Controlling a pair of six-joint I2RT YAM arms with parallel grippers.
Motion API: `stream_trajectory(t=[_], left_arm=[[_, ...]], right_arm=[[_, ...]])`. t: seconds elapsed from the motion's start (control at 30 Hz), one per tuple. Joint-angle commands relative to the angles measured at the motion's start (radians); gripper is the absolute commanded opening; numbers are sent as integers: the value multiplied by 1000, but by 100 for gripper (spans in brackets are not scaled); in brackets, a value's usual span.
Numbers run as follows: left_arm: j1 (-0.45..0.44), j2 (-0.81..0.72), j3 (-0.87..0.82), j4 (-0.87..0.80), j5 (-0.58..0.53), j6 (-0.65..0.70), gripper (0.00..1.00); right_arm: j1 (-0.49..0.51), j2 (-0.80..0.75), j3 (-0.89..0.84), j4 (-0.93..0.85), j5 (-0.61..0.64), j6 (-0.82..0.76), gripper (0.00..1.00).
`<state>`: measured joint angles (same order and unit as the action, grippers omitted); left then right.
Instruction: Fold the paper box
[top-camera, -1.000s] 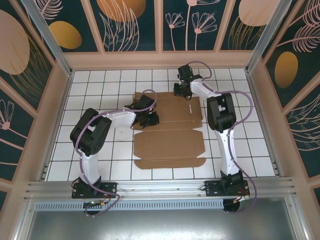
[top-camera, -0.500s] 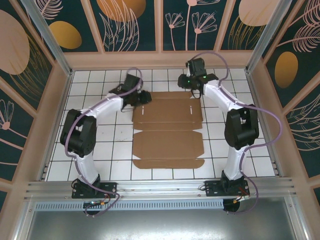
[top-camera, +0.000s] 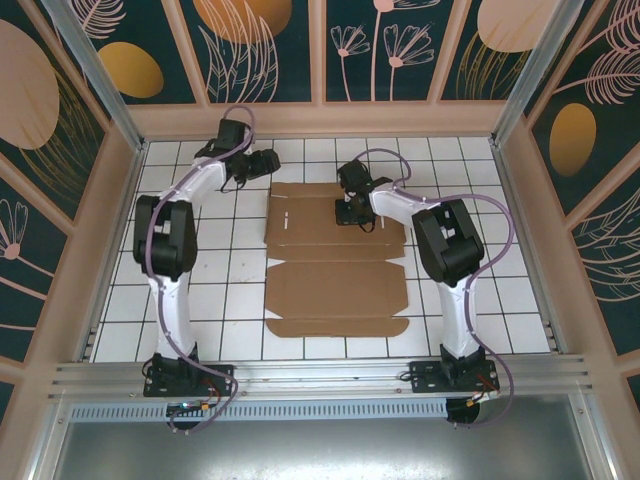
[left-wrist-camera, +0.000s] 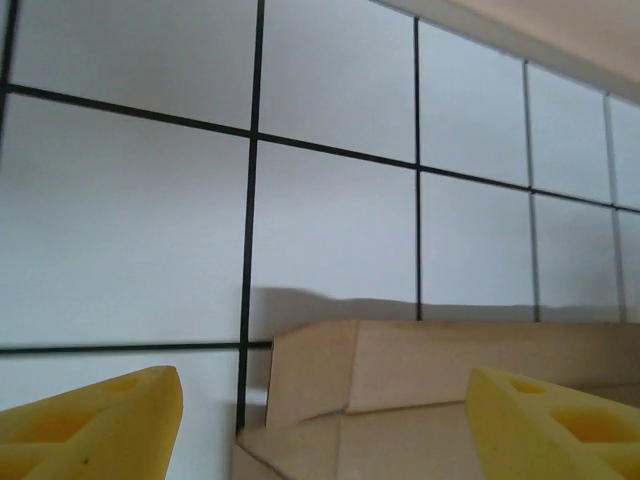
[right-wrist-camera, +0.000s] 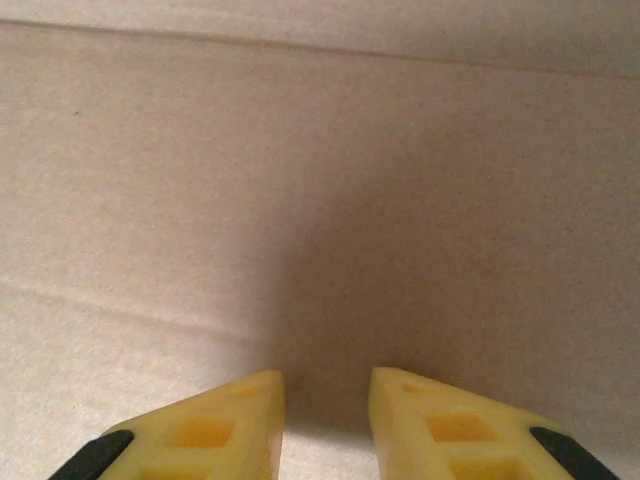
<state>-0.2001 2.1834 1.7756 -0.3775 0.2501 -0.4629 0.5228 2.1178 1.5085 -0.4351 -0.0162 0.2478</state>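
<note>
Brown corrugated cardboard paper box (top-camera: 335, 285); left end effector (left-wrist-camera: 325, 400) agape, right end effector (right-wrist-camera: 327, 400) barely parted, seemingly empty; a downward press may skid it.

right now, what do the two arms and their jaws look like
Both the left arm and right arm have glossy white links and bulky black joint housings. A lilac cable loops loosely along each. The jaws are yellow wedges with moulded rectangular pockets; the right pair carries black patches at its outer edges.
</note>
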Motion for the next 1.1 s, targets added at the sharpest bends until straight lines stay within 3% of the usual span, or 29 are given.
stream_trajectory(t=[0.0,0.23,0.6,1.07], left_arm=[[13,99,136,-150,65,103,75],[33,179,169,-160,194,93,71],[32,246,211,-165,266,20,68],[31,211,156,-31,446,-92,63]], right_arm=[[19,49,20,-54,70,-32,30],[19,59,9,-45,59,-28,30],[19,65,-7,-34,62,-36,30],[19,90,-19,-19,53,-40,30]])
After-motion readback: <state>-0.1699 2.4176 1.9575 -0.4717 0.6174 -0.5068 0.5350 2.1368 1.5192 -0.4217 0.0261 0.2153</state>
